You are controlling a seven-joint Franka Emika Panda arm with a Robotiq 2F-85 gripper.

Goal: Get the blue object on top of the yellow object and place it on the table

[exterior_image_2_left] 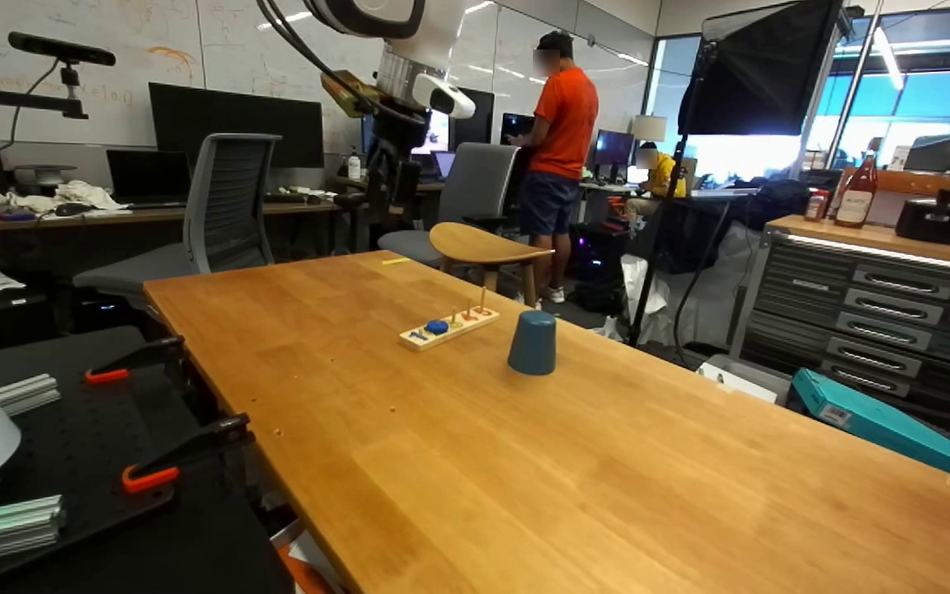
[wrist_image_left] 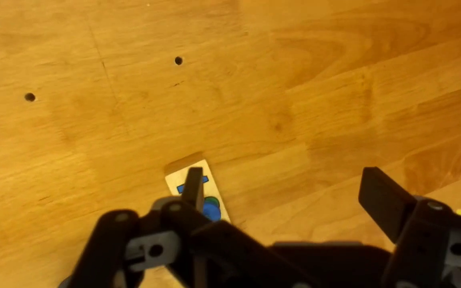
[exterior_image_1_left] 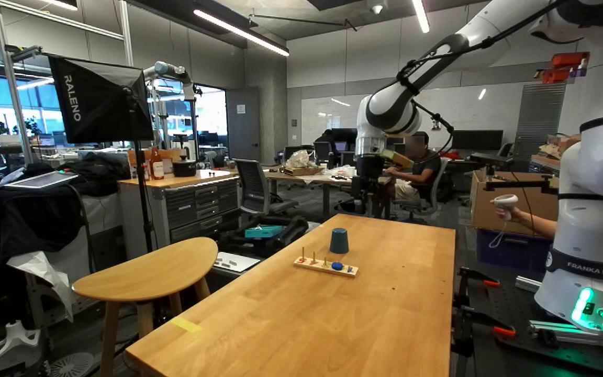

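Long light-wood table (exterior_image_1_left: 291, 330): pale wooden pegboard (exterior_image_1_left: 312, 265) nearer the long edge opposite the white robot base (exterior_image_1_left: 563, 290)
Round blue piece (wrist_image_left: 212, 212): on that pegboard
Black two-finger gripper (wrist_image_left: 282, 180): jaws spread wide
Pickup: should shift until centred, then lower straight down

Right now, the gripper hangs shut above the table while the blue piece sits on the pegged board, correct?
The gripper isn't shut: the wrist view shows its fingers wide apart. It does hang above the table, and the blue piece sits on the pegged board.
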